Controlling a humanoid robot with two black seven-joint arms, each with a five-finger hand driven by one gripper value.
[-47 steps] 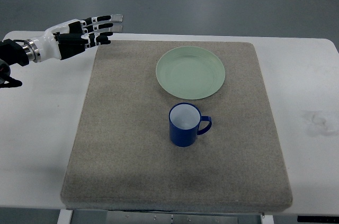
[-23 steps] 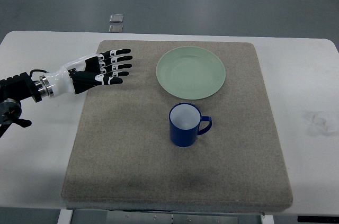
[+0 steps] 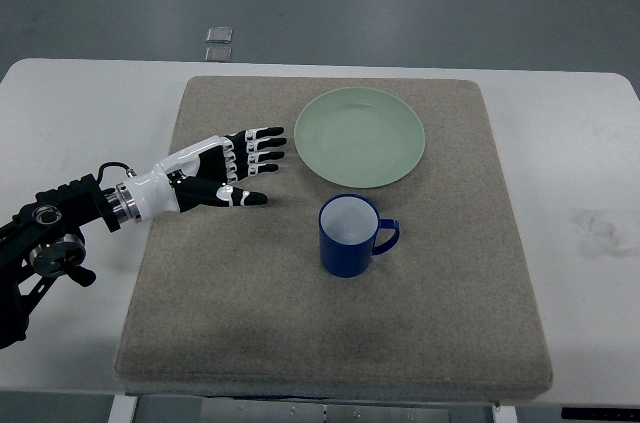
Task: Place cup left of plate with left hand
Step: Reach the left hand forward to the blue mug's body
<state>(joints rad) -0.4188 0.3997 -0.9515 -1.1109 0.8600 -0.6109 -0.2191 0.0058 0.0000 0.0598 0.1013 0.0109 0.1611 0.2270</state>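
The cup (image 3: pixel 349 236) at the frame's centre is deep blue outside and white inside. Above it the plate (image 3: pixel 360 136) is a pale mint green. Both sit on a speckled grey-beige mat (image 3: pixel 250 313) over a white table (image 3: pixel 70 103). At left, the left hand (image 3: pixel 225 168) is black with white segments and a white wrist.

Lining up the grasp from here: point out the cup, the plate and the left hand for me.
cup (image 3: pixel 345 247), top view, on its blue side wall below the rim.
plate (image 3: pixel 360 136), top view, on the middle of its green face.
left hand (image 3: pixel 222 172), top view, on the palm behind the spread fingers.
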